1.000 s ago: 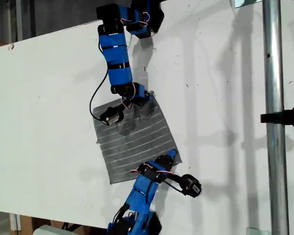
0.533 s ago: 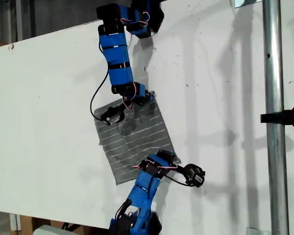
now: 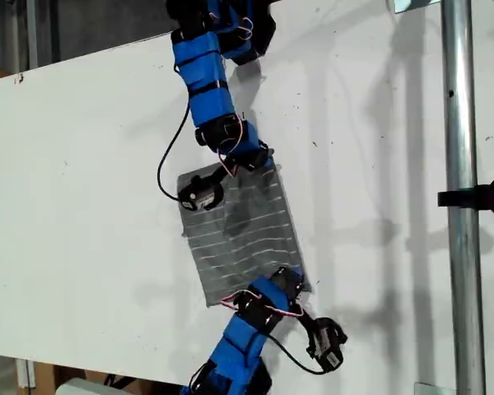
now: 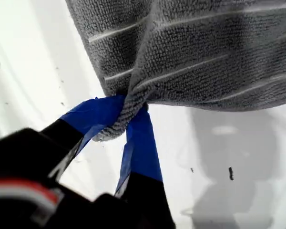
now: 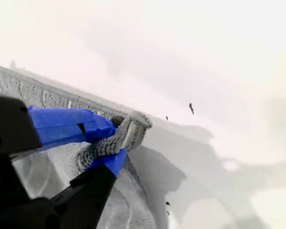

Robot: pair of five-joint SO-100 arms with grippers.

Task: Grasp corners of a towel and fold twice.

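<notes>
Towel (image 3: 243,230) lying on white table (image 3: 82,164), spread between two arms. My first gripper (image 4: 128,114) pinching one towel corner (image 4: 115,125), fingers (image 4: 142,143) closing tight on bunched fabric. My second gripper (image 5: 115,138) clamping another corner (image 5: 131,129), fingers (image 5: 66,125) nearly closed around rolled edge. Which arm is which: cannot tell.

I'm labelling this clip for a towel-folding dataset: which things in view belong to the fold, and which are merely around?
Part of the job:
- the towel, grey with white stripes
- my first gripper, pinching one towel corner
- my second gripper, pinching another corner

Just there:
- the white table under the towel
- the metal pole at the exterior view's right
</notes>
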